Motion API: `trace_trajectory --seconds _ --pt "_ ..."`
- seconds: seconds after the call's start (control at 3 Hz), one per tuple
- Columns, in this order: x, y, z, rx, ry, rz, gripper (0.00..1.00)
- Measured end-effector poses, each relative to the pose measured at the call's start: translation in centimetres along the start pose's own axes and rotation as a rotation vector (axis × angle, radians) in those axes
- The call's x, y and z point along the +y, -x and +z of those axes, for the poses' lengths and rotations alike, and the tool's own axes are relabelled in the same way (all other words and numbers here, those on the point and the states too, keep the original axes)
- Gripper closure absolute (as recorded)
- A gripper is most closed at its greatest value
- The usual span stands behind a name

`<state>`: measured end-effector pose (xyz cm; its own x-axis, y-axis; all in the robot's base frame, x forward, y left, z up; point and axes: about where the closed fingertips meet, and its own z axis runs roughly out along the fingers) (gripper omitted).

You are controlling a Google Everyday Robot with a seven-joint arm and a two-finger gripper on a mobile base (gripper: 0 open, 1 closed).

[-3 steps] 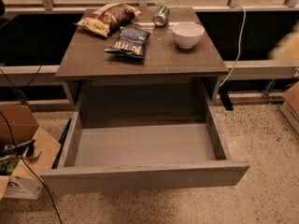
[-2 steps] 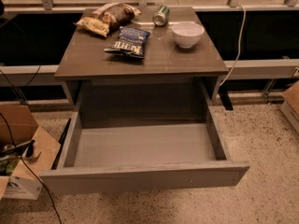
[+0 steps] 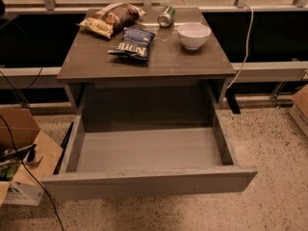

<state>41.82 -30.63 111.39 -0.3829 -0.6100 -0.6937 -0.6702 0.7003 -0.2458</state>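
Observation:
My gripper is not in view. A grey table [image 3: 91,64] stands in the middle, with its wide drawer [image 3: 144,184] pulled fully out toward me and its grey floor showing. A white bowl [image 3: 194,35] sits on the tabletop at the right. A green can [image 3: 166,16] lies on its side behind the bowl. A dark blue chip bag [image 3: 132,43] lies near the middle, and a brown and yellow snack bag [image 3: 110,18] lies at the back left.
An open cardboard box [image 3: 24,162] with cables stands on the speckled floor at the left. A white cable [image 3: 248,37] hangs down on the table's right. Another box [image 3: 301,107] pokes in at the right edge. A railing and dark panels run behind.
A blurred pale shape at the right edge one second ago has gone from view. The table, the drawer and the items on top have not moved.

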Motion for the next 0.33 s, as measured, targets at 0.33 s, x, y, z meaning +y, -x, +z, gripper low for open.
trace_trajectory --seconds 0.33 --pt "-0.04 0.02 0.06 -0.002 -0.002 0.001 0.0"
